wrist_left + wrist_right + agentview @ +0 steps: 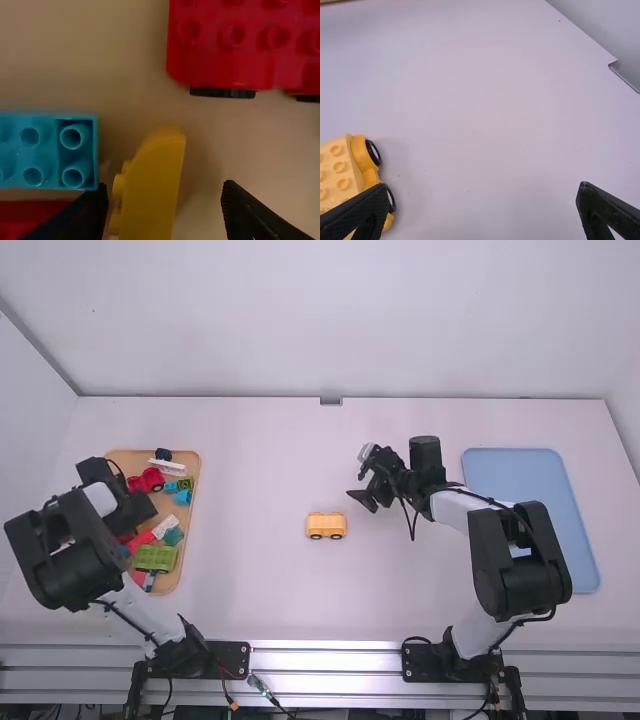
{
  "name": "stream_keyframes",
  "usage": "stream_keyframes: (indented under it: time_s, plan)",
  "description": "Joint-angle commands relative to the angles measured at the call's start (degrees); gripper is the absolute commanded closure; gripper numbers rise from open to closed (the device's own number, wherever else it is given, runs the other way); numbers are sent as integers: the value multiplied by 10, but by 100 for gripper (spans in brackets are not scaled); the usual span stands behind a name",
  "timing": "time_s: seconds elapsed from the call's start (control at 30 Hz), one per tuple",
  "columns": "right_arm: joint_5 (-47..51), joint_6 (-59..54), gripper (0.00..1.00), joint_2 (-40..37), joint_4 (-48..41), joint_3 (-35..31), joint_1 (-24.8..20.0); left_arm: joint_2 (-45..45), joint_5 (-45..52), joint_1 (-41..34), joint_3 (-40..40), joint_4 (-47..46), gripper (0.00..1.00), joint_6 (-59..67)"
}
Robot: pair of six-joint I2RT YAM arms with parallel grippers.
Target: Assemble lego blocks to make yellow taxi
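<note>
Over the wooden tray at the left, my left gripper hangs low. In the left wrist view its fingers stand apart, and between them my left gripper has a curved yellow block, nearer the left finger; contact cannot be told. My right gripper is above the table, right of and beyond the yellow wheeled car base. The right wrist view shows my right gripper open and empty, with the studded yellow car base partly behind its left finger.
The wooden tray holds several loose blocks, among them a green block. Around the yellow block lie a teal block and a red wheeled block. A blue tray lies at the table's right.
</note>
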Motion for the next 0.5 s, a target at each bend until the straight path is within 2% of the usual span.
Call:
stream_keyframes:
  time_s: [0.0,0.27,0.47]
  plan:
    - [-2,3,1,-9,0,-2,-1,5,-7,-1,-21,8,40,2]
    - [-2,4,1,-9,1,-1,-1,5,-6,-1,-19,0,60,0]
    - [-2,5,1,-9,-1,-1,-1,5,-7,-1,-19,1,67,1]
